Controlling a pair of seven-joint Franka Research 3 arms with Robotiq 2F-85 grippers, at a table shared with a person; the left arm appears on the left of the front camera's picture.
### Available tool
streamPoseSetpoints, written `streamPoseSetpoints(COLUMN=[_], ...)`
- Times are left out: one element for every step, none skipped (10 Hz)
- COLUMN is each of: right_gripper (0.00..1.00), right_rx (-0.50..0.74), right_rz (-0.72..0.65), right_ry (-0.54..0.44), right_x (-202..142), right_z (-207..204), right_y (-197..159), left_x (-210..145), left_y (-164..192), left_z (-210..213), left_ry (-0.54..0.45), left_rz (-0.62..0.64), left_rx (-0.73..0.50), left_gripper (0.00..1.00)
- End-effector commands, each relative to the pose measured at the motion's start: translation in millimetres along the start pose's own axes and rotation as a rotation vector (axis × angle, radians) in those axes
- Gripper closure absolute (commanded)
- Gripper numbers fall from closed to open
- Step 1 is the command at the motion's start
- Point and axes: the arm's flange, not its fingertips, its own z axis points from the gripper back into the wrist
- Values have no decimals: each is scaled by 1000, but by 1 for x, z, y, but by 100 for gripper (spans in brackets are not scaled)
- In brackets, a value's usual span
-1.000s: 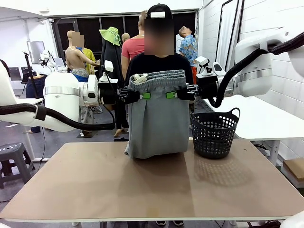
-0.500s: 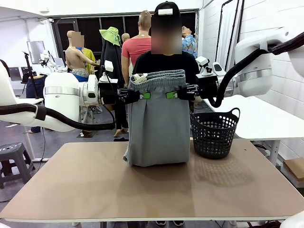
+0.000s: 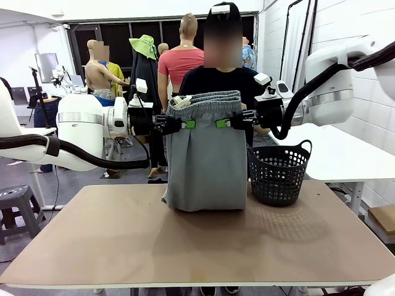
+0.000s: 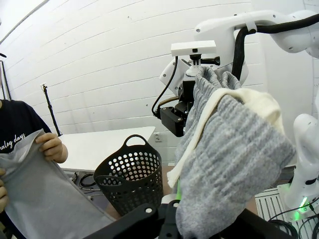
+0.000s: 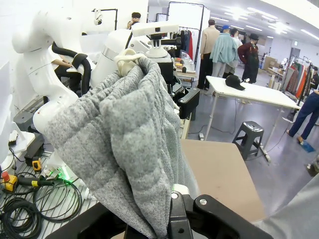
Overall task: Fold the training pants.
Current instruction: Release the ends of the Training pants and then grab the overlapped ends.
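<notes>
We see the light grey soft jersey training pants (image 3: 207, 160) held up over the far middle of the plain brown wooden table (image 3: 185, 240), hanging as a broad panel from their gathered elastic waistband (image 3: 207, 103). The left gripper (image 3: 187, 124) comes in from the left and the right gripper (image 3: 222, 123) from the right. Each has its green-padded fingers clamped on the waistband, the two near each other. The lower fold comes down to the tabletop, though we cannot tell whether it rests there. Just to the right stands a black round mesh basket (image 3: 279, 176), close beside the cloth. Behind the pants stands a person in a black shirt (image 3: 207, 80); in the left wrist view the person's hand (image 4: 52, 146) grips a stretch of grey cloth
</notes>
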Motion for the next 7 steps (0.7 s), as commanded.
streamPoseSetpoints(right_gripper=[100, 100, 100, 100, 100, 100, 100], right_rx=[-10, -10, -10, -10, -10, -10, -10], right_rz=[-1, -1, -1, -1, -1, -1, -1], right_ry=[-10, -10, -10, -10, -10, -10, -10], right_x=[2, 2, 2, 2, 2, 2, 2], right_z=[-1, -1, -1, -1, -1, -1, -1], right_y=[4, 4, 4, 4, 4, 4, 4], left_x=[4, 4, 4, 4, 4, 4, 4], left_y=[-1, -1, -1, -1, -1, -1, -1], left_z=[0, 0, 0, 0, 0, 0, 0], left_ry=[-5, -5, -5, -5, -5, -5, -5], left_rz=[-2, -2, -2, -2, -2, -2, -2], left_rx=[11, 11, 11, 11, 11, 11, 11], left_gripper=[100, 100, 100, 100, 100, 100, 100])
